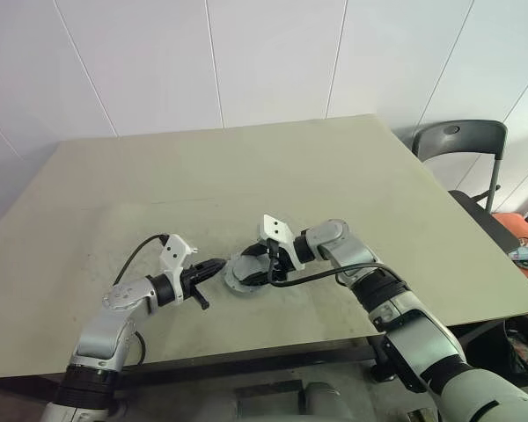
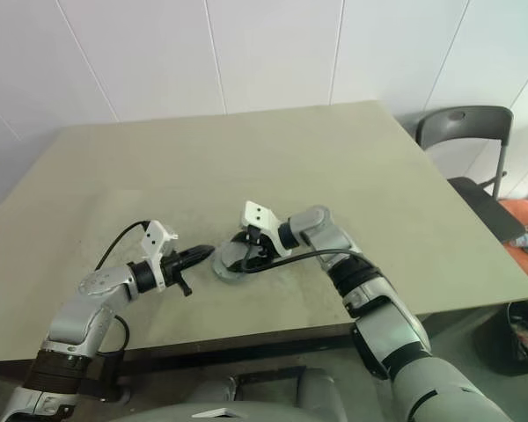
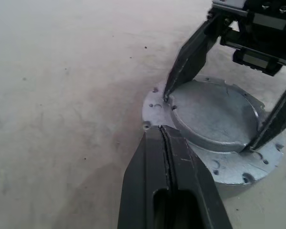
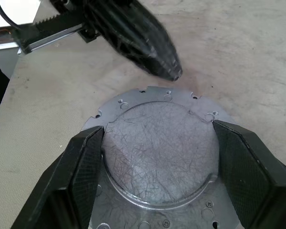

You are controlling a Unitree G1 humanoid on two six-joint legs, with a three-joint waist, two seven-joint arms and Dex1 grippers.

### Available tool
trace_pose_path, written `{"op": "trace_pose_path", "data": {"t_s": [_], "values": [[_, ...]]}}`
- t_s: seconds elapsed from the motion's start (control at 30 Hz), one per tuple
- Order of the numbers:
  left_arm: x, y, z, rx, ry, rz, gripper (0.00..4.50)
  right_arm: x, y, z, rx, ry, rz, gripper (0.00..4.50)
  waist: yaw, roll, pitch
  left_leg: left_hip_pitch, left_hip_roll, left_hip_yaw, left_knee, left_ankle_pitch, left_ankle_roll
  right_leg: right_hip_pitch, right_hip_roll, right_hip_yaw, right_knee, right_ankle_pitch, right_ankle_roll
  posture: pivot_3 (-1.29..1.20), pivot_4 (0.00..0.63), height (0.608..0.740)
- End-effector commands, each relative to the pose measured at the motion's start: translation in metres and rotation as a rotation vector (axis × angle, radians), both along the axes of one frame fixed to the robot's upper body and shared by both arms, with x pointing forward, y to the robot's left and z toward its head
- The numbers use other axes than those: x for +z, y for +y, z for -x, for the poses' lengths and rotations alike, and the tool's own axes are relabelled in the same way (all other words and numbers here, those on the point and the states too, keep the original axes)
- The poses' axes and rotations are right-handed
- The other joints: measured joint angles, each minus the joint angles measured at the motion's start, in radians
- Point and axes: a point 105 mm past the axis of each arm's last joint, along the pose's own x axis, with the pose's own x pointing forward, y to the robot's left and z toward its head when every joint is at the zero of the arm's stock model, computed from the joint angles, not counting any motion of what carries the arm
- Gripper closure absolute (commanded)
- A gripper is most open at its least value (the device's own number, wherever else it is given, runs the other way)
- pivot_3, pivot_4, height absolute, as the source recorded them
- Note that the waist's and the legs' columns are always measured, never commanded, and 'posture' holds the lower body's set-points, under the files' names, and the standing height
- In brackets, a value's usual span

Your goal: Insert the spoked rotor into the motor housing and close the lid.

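The lid (image 4: 162,157), a round grey metal disc with a notched flange and a raised centre, sits on the motor housing, which stands on the table near its front edge. My right gripper (image 4: 158,130) reaches over it, one finger on each side of the raised centre and pressed against its rim. My left gripper (image 3: 161,129) is shut and empty. Its tip sits just beside the lid's (image 1: 238,280) flange on the left; I cannot tell whether it touches. The spoked rotor is hidden.
The beige table (image 1: 246,167) stretches bare behind and to both sides of the lid. A grey chair (image 1: 462,141) stands past the table's right edge, with orange clutter (image 1: 524,251) lower down beside it.
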Motion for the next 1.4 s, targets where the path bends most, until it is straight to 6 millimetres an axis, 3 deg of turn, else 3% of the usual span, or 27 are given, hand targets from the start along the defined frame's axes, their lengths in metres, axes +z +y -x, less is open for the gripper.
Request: {"op": "trace_pose_path", "data": {"t_s": [0.03,0.37,0.63,0.67,0.73,0.87,1.0,1.23,1.33,1.4], "values": [[0.004,-0.006,-0.003,-0.029,-0.019,-0.013,4.5,-0.013,-0.002,0.005,-0.002,0.03,0.044,1.28,0.0,0.0,0.0,0.0,0.0,0.0,0.0,0.0,0.0,0.0,0.0,0.0,0.0,0.0,0.0,0.0,0.0,0.74],[-0.011,-0.009,-0.011,-0.024,0.033,-0.091,4.5,-0.014,-0.002,0.007,0.003,0.033,0.049,1.28,0.001,0.0,-0.002,0.002,0.0,0.0,0.0,0.0,0.0,0.002,0.0,0.0,0.0,0.0,0.0,0.0,0.0,0.74],[-0.009,-0.02,-0.012,-0.062,0.041,-0.066,4.5,-0.013,-0.001,0.005,-0.016,0.034,0.04,1.28,0.001,0.001,-0.003,0.007,0.0,0.0,0.0,0.0,0.0,0.006,0.0,0.0,0.0,-0.001,0.0,0.0,0.0,0.74],[-0.009,-0.021,-0.011,-0.069,0.043,-0.064,4.5,-0.012,-0.001,0.005,-0.014,0.03,0.038,0.56,0.001,0.001,-0.003,0.008,0.0,0.0,0.0,0.0,0.0,0.007,0.0,0.0,0.0,-0.001,0.0,0.0,0.0,0.74],[-0.011,-0.021,-0.01,-0.077,0.049,-0.074,4.5,-0.009,0.0,0.003,-0.016,0.023,0.035,0.03,0.001,0.001,-0.003,0.009,0.0,0.0,0.0,0.0,0.0,0.008,0.0,0.0,-0.001,-0.002,-0.001,0.0,0.0,0.74],[-0.014,-0.02,-0.009,-0.082,0.062,-0.098,4.5,-0.005,-0.001,0.001,-0.019,0.012,0.027,0.03,0.002,0.001,-0.003,0.01,0.0,0.0,0.0,0.0,0.0,0.01,0.0,0.0,-0.001,-0.002,-0.002,0.0,0.0,0.74],[-0.016,-0.019,-0.007,-0.087,0.076,-0.108,4.5,0.006,-0.004,-0.004,-0.03,-0.004,-0.001,0.03,0.003,0.001,-0.003,0.01,0.0,0.0,-0.001,0.0,0.0,0.01,0.0,0.0,-0.001,-0.002,-0.002,0.0,0.0,0.74],[-0.017,-0.018,-0.005,-0.098,0.079,-0.112,4.5,0.053,-0.014,-0.016,-0.118,0.032,-0.152,0.03,0.003,0.001,-0.003,0.008,0.0,0.0,-0.001,0.0,0.0,0.008,0.0,0.0,-0.002,-0.002,-0.002,0.0,0.0,0.74],[-0.017,-0.019,-0.004,-0.11,0.079,-0.112,4.5,0.067,-0.026,-0.025,-0.263,0.187,-0.235,0.03,0.004,0.001,-0.003,0.007,0.0,0.0,-0.001,0.0,0.0,0.007,0.0,0.0,-0.002,-0.001,0.0,0.0,0.0,0.74],[-0.016,-0.021,-0.002,-0.127,0.075,-0.105,4.5,0.065,-0.039,-0.03,-0.383,0.309,-0.237,0.03,0.005,0.001,-0.003,0.006,0.0,0.0,-0.001,0.0,0.0,0.006,0.0,0.0,-0.002,-0.001,0.0,0.0,0.0,0.74]]}}
